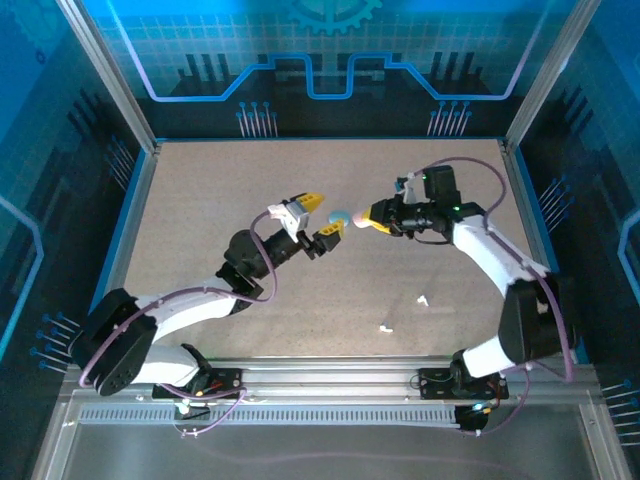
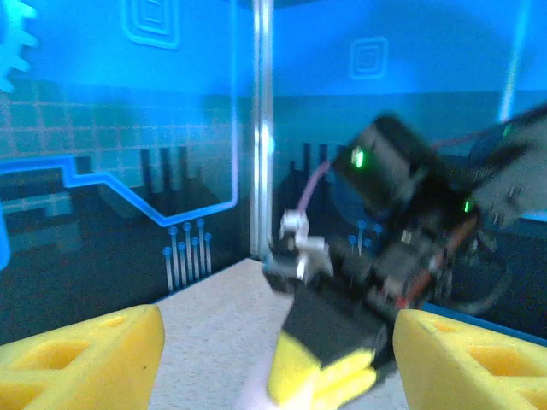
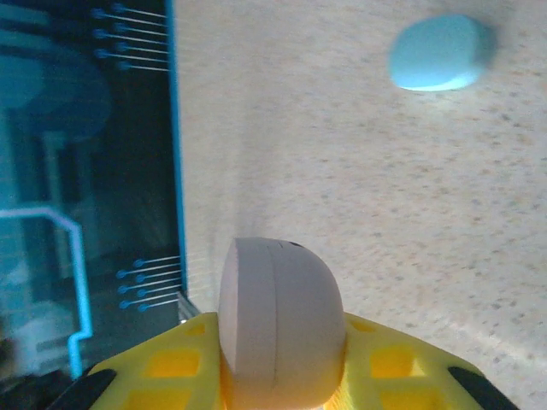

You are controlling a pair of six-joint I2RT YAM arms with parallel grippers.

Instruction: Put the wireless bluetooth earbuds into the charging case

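My right gripper (image 1: 366, 222) is shut on a pale, pebble-shaped charging case (image 3: 282, 329), held on edge between the yellow fingers (image 3: 162, 367) with its lid seam closed. My left gripper (image 1: 329, 216) faces it from the left, open, with nothing between its yellow fingers (image 2: 85, 359). In the left wrist view the right gripper (image 2: 338, 367) shows blurred just ahead. A light blue case (image 1: 338, 217) lies on the table between the two grippers, also seen in the right wrist view (image 3: 440, 53). Two small white earbuds (image 1: 423, 300) (image 1: 385, 327) lie apart on the table, nearer the front right.
The speckled beige table (image 1: 220, 200) is ringed by blue patterned walls and aluminium posts (image 2: 261, 128). The right arm (image 1: 500, 260) reaches in from the right, the left arm (image 1: 200, 300) from the near left.
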